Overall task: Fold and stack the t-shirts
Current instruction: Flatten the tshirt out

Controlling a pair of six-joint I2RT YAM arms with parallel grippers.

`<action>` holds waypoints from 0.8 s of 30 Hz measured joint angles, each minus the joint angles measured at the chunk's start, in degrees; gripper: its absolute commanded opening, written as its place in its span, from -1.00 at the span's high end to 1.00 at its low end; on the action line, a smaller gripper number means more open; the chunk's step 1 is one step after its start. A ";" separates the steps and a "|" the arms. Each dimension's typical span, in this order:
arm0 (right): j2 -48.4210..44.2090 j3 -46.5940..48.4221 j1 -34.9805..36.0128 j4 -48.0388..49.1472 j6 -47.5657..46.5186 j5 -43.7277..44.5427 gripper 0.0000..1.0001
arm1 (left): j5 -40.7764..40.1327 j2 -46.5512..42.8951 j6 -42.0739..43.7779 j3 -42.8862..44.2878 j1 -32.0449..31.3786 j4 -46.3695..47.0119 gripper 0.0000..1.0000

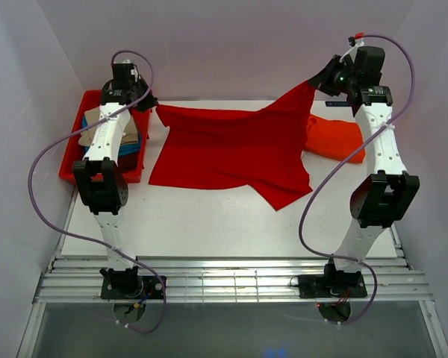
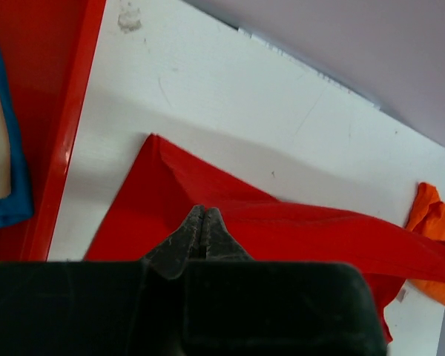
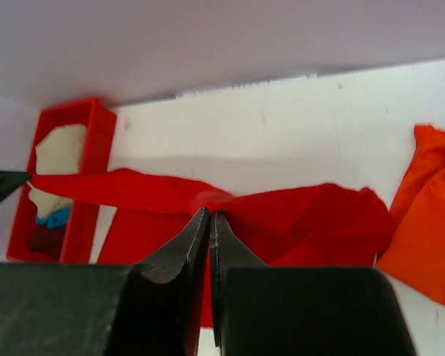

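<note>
bench (image 1: 209, 231): a flat, matte white top. The wrist views show faint scuffs and thin marks on it. A soft grey shadow lies on it just behind the raised cloth.
walls (image 1: 224, 45): plain and pale. They close in the back and both sides of the bench, and the back one meets the bench in a straight seam.
rail (image 1: 231, 287): ribbed metal along the near edge, carrying both arm bases.
cables (image 1: 41, 168): purple, looping from each base up to its wrist.
tray (image 1: 69, 165): rigid red plastic at the far left corner of the bench, beside the left arm.
bright red t-shirt (image 1: 231, 149): spread over the far half of the bench, between the tray and the orange-red t-shirt. Its lower part lies flat. Its top edge is lifted and stretched between the two grippers, and the right corner is the higher one.
left gripper (image 1: 151, 103): its fingers are pressed together, pinching the left corner of the bright red t-shirt just beside the tray's inner wall.
right gripper (image 1: 317, 80): its fingers are closed tight on the right corner of the bright red t-shirt, held up off the bench near the back wall.
orange-red t-shirt (image 1: 336, 138): bunched on the bench at the far right, with the bright red t-shirt overlapping its left end.
beige t-shirt (image 1: 97, 115): in the tray, on top.
blue t-shirt (image 1: 131, 148): in the tray, with its edge showing under the beige one.
dark red t-shirt (image 3: 44, 239): in the near end of the tray, only partly seen.
</note>
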 measured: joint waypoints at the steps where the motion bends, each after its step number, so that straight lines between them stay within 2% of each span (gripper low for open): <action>1: -1.92 -3.10 0.83 -0.52 -1.29 0.79 0.84 | 0.39 -1.29 0.13 -2.49 -0.04 0.04 1.00; 7: -13.90 -18.91 9.70 -4.11 -6.54 6.88 0.85 | 2.29 -9.05 2.21 -17.33 -0.74 1.16 1.00; 11: -21.97 -23.19 16.74 -7.91 -7.93 12.15 0.84 | 3.30 -17.94 3.87 -27.21 -2.89 1.79 1.00; 14: -27.50 -23.15 21.88 -10.56 -8.46 17.20 0.85 | 3.23 -26.80 4.04 -30.99 -5.09 1.70 1.00; 18: -32.63 -20.26 27.67 -16.06 -8.59 24.20 0.84 | 1.75 -38.38 2.97 -31.93 -6.91 2.27 1.00; 22: -34.23 -13.73 30.60 -21.29 -8.59 29.27 0.84 | -1.95 -48.30 1.88 -31.98 -7.50 2.29 1.00; 24: -34.07 -7.23 31.50 -23.96 -8.59 31.87 0.84 | -5.05 -52.02 1.49 -30.18 -7.63 1.05 1.00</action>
